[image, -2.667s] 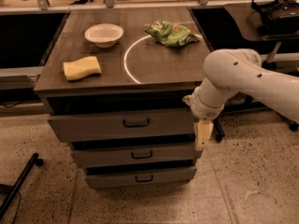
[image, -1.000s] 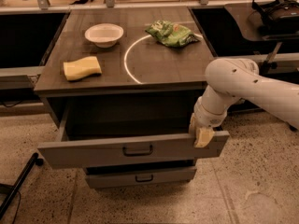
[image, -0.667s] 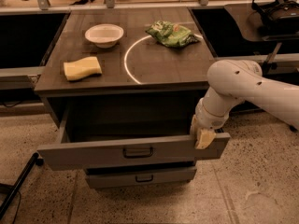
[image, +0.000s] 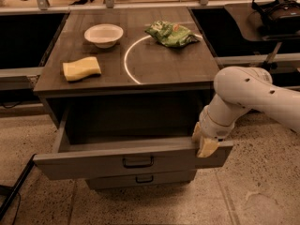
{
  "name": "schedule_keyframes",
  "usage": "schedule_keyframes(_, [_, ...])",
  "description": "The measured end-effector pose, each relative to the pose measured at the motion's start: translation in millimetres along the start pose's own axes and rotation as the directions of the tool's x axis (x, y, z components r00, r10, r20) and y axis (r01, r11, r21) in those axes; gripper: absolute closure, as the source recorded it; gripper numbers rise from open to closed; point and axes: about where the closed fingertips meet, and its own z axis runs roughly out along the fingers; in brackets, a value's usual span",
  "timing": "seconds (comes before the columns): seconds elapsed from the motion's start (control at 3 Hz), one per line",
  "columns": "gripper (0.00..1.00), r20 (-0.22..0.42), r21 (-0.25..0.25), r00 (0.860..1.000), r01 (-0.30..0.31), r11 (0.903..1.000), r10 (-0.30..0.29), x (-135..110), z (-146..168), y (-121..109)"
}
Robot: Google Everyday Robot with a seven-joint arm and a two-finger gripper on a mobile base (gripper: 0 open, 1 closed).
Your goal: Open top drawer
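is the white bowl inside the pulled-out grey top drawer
No, the white round bowl sits on the dark wooden cabinet top, and the gripper is at the right front corner of the grey wood-grain top drawer.

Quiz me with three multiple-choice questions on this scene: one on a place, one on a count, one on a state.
1. Where is the robot's gripper?
A) at the right end of the front of the grey wood-grain top drawer
B) flat on the floor
C) inside the lowest drawer

2. How many loose things lie on the dark wooden cabinet top?
A) one
B) three
C) five

3. The top drawer is:
A) shut
B) pulled out
C) taken away

Answers:
1 A, the gripper is at the front's right end.
2 B: white round bowl, yellow sponge, crumpled green bag.
3 B, its deep box stands out from the cabinet.
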Motion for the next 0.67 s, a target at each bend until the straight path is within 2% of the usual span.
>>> schedule_keyframes(0.33, [0.82, 0.000, 0.000, 1.000, 0.000, 1.0000, 0.000, 0.0, 0.0, 0.0])
schedule_keyframes(0.67, [0.59, 0.000, 0.000, 1.000, 0.000, 1.0000, 0.000, 0.0, 0.0, 0.0])
